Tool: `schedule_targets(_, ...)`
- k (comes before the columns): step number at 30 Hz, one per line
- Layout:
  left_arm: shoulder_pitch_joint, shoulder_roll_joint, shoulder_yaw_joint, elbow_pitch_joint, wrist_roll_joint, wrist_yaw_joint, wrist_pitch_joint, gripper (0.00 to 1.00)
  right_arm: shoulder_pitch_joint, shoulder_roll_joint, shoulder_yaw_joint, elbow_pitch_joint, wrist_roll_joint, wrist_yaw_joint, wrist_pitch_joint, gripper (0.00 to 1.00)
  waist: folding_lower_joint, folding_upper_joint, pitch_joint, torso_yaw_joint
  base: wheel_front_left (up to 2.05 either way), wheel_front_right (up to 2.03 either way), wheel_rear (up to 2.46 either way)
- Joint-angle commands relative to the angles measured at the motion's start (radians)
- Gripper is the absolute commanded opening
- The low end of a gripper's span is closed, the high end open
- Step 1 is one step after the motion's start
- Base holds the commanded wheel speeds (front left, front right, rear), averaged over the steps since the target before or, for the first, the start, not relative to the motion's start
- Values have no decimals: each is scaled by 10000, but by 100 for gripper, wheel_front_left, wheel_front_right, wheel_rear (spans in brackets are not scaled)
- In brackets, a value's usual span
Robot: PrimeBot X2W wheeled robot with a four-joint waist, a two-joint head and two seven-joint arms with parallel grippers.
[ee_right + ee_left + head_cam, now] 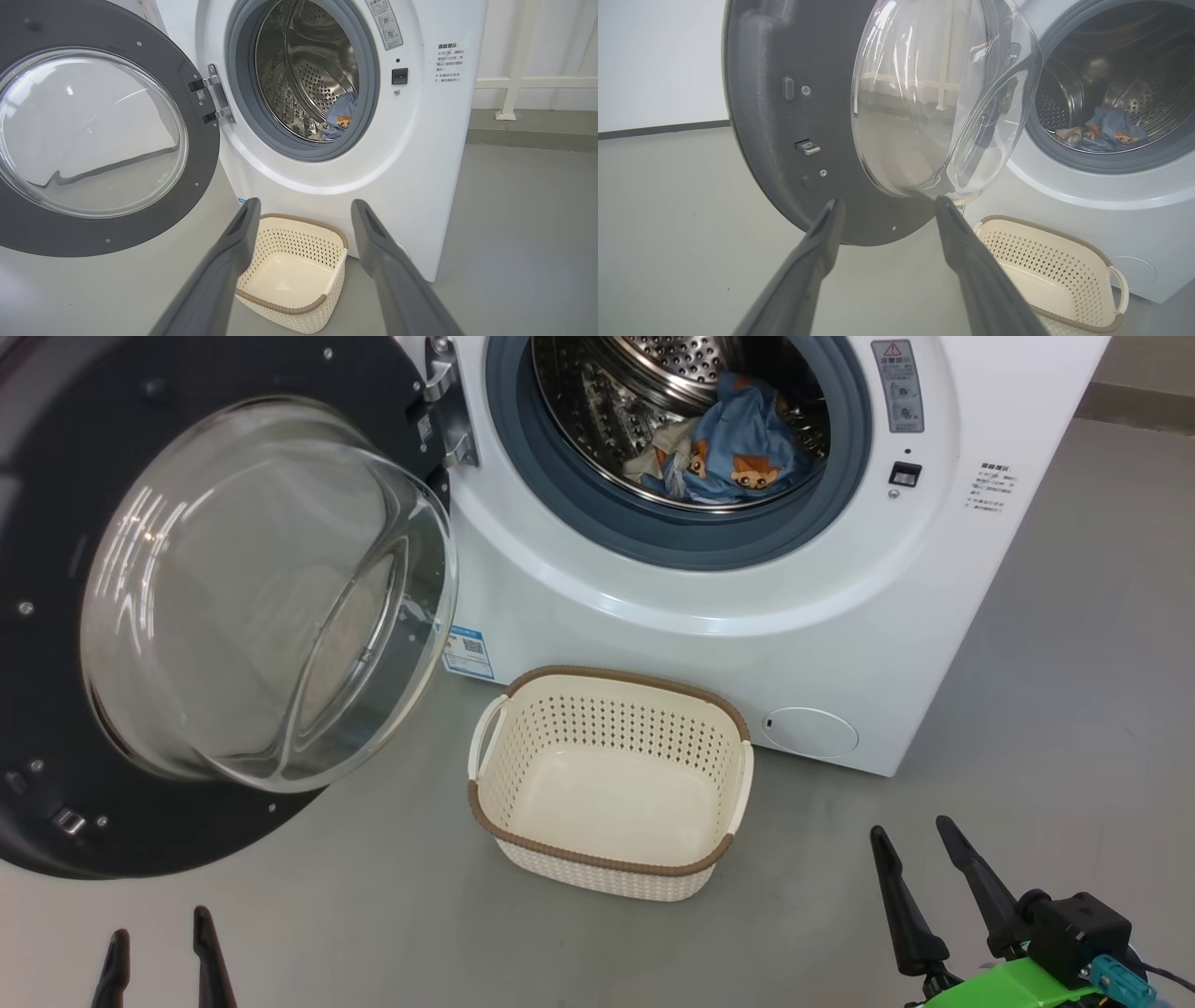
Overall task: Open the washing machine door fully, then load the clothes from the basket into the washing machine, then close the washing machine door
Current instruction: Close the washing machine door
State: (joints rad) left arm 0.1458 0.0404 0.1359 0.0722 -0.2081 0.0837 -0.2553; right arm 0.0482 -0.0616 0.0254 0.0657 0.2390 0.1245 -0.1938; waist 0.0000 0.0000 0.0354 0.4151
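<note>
The white washing machine (747,644) stands with its black round door (65,616) swung wide to the left, glass window bulging outward. Light-blue clothes (738,453) with orange bears lie in the steel drum; they also show in the wrist views, clothes (1111,128) and clothes (341,122). The cream basket (611,695) sits on the floor before the machine with nothing in it, basket (299,224), basket (1045,233). My left gripper (161,943) is open at the lower left, below the door, holding nothing. My right gripper (910,835) is open at the lower right, right of the basket.
Grey floor (1074,709) stretches around the machine. The open door (784,116) takes up the space to the left of the basket. A white rail (528,81) runs along the wall right of the machine.
</note>
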Motion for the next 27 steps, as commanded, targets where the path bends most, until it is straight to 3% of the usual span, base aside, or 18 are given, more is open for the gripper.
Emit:
schedule_targets(1,-192,101,342,-249,-17,74,-65,100,-387,-84,299,-220,-139,62,-3,100,0,0,15,46,0,0,0)
schedule_targets(27,-247,99,287,-338,-107,194,-65,100,-444,-137,311,-254,-126,62,38,100,0,0,188,131,0,0,0)
